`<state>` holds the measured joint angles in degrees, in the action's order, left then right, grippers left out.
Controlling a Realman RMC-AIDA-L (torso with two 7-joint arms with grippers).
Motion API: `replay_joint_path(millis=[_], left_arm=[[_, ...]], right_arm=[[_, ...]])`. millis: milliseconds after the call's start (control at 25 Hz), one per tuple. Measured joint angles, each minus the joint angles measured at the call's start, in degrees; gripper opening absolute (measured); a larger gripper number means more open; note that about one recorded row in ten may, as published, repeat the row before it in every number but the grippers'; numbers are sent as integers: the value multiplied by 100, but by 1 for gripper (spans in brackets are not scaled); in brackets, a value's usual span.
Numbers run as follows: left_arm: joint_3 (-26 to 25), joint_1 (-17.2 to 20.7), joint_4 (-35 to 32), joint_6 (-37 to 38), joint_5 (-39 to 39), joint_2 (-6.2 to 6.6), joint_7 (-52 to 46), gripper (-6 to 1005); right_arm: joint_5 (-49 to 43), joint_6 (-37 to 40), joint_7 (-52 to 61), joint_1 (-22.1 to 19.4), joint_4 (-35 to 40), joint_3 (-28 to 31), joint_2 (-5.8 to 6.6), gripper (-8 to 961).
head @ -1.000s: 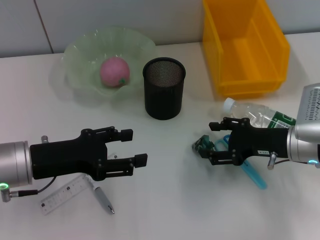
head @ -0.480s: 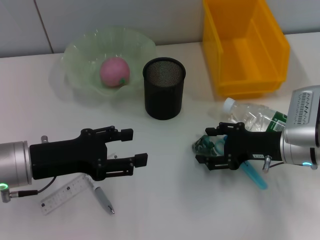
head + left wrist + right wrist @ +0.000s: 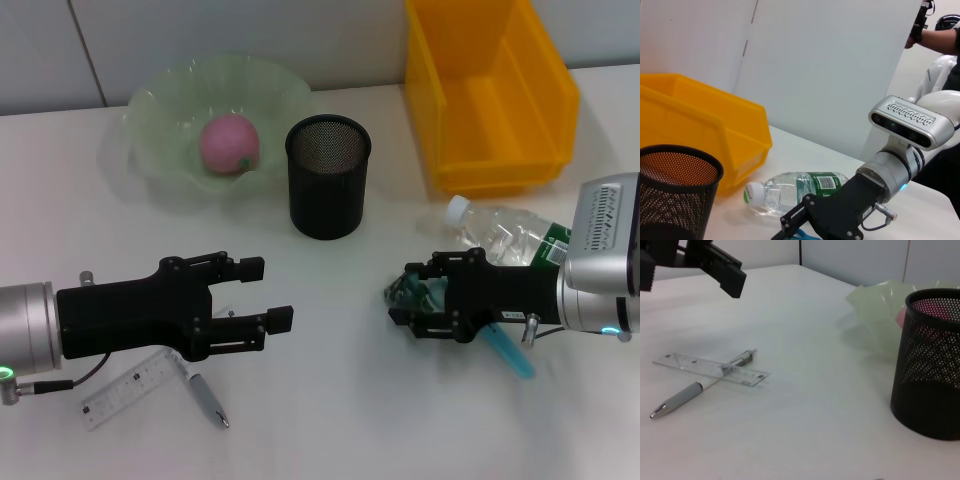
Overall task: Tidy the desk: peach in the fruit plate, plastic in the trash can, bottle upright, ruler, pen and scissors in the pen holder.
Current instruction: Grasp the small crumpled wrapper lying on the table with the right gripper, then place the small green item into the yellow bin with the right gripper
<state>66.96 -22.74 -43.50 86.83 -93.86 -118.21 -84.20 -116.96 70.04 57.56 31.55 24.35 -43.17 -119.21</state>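
— Counting the counter (image 3: 330,400): what's there?
— One peach (image 3: 230,143) in one wavy translucent plate (image 3: 160,110), one black mesh pen holder (image 3: 328,176), one yellow bin (image 3: 490,90), one clear bottle (image 3: 505,233) lying flat, one ruler (image 3: 125,388), one pen (image 3: 207,398), one pair of scissors (image 3: 505,350).
— And the tools?
— Right tool (image 3: 405,301) narrowly straddles crumpled plastic (image 3: 403,291), scissors at its four o'clock. Left tool (image 3: 265,293) gapes wide, ruler at seven o'clock.

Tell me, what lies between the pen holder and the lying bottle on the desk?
Nothing: in the head view the desk is bare white between the black mesh pen holder and the cap end of the bottle. The yellow bin stands behind that stretch.
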Motion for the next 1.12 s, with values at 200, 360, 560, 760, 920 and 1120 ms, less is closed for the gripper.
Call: replay_joint_path(millis=[200,360,560,760,920,1120], left_arm=[[-2,2,-12,2,0,0,0,786],[-30,7,-18,9,0,0,-13,786],[-49,7,-18,17,0,0,-28,786],[-62,7,-28,38,-1,0,-35,786],[-62,7,-28,45,-1,3,-35,786],[-61,7,-28,60,-1,7,0,786]], right_arm=[[0,-69,0,0,-11,-7,-3,589],[3,-77,0,0,-21,24,-7,507],[171,-19,0,-13,-19,10,-14,340],[590,538,0,-136,77,72,11,207],[1394,1375,1,-512,394,132,34,180],[2715,2064,-249,-910,447,682,28,168]])
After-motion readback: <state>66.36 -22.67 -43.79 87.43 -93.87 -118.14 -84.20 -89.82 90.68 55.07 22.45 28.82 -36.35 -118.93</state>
